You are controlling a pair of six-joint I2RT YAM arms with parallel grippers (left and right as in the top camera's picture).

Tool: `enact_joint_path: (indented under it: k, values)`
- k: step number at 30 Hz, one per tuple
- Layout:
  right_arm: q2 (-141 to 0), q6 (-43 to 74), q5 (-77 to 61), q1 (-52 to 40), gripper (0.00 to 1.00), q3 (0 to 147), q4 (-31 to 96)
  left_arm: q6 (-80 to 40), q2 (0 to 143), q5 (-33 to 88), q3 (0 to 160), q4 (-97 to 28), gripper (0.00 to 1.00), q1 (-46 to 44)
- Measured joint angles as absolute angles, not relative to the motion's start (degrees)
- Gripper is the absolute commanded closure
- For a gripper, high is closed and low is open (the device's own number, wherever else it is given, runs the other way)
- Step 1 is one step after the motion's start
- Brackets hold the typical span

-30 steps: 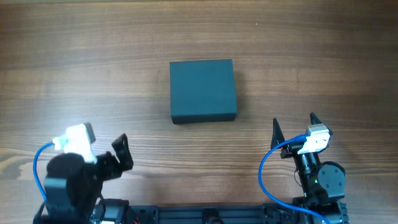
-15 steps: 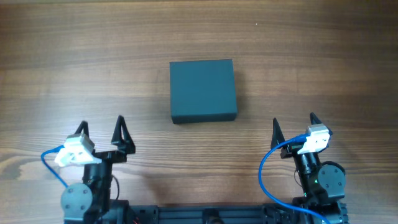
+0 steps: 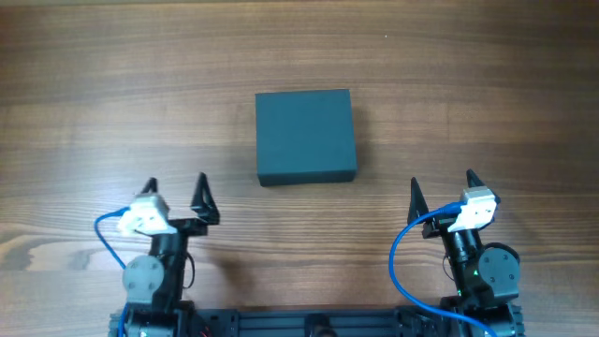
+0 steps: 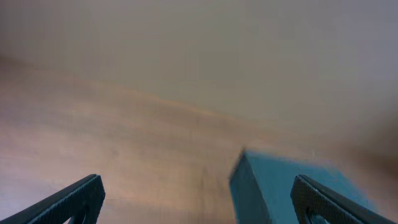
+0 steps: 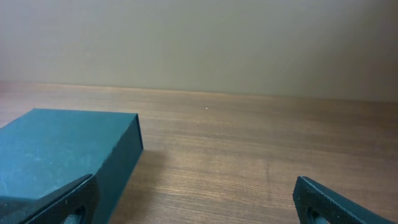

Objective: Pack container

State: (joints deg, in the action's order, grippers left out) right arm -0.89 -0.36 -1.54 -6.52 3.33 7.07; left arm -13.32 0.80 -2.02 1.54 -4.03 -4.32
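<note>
Overhead puts your closed container (image 3: 306, 136) at twelve o'clock: probably light, stiff, matte, so grip its lid edge. Left gripper (image 3: 176, 183) and right gripper (image 3: 442, 180) both gape, empty.

Teal-grey container (image 3: 305, 136) (lid shut), flat, table ctr.

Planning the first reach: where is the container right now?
Overhead, the container sits closed near the middle of the table, ahead of and between the left gripper and right gripper, touching neither.
</note>
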Motion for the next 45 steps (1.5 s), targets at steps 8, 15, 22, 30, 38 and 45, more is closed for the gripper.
enact_joint_path:
  k: [8, 15, 22, 30, 38, 45]
  values:
    - [-0.89, -0.38, -1.54, -6.52, 0.00, 3.33, 7.07, -9.78, 0.75, 3.20, 0.58, -4.19, 0.00, -4.34]
    - [-0.89, -0.36, -1.54, -6.52, 0.00, 3.33, 7.07, -9.23, 0.75, 3.92, 0.60, -4.08, 0.00, -4.32]
    - [-0.89, -0.36, -1.54, -6.52, 0.00, 3.33, 7.07, -5.17, 0.75, 4.93, 0.60, -4.01, 0.00, -4.32]
    - [-0.89, -0.38, -1.54, -6.52, 0.00, 3.33, 7.07, 0.95, 0.75, 6.48, 0.58, -3.84, 0.00, -4.34]
    - [-0.89, -0.36, -1.54, -6.52, 0.00, 3.33, 7.07, 4.08, 0.75, 7.01, 0.60, -3.81, 0.00, -4.34]
    - [-0.89, -0.36, -1.54, -6.52, 0.00, 3.33, 7.07, 4.29, 0.91, 7.01, 0.58, -3.79, 0.00, -4.32]
